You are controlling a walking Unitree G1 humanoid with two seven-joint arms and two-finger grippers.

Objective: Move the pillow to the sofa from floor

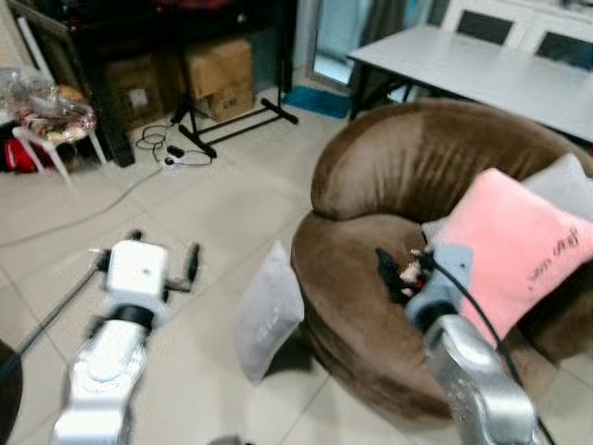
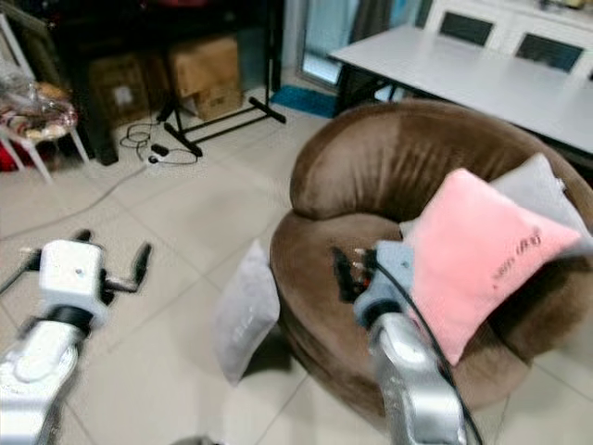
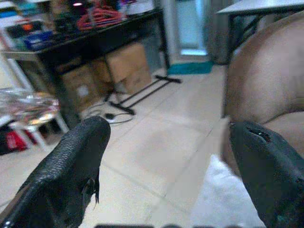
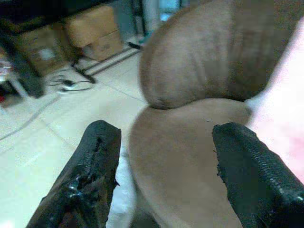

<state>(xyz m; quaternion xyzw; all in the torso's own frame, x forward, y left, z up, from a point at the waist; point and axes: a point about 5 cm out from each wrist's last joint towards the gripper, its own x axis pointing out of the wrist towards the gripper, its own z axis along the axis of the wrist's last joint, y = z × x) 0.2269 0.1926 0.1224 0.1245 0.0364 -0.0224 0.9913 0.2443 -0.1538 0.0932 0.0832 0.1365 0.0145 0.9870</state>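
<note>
Two grippers are raised with fingers spread wide and nothing between them: the left gripper [image 1: 163, 255] over the floor tiles, the right gripper [image 1: 400, 271] above the round brown velvet sofa [image 1: 408, 176]. Between them, the pale grey square pillow [image 1: 268, 311] stands on the beige tiled floor [image 1: 213, 213], leaning against the sofa's base.

A home living room: brown sofa [image 1: 417, 185], white table [image 1: 482, 69], tiled floor [image 1: 185, 222].
</note>
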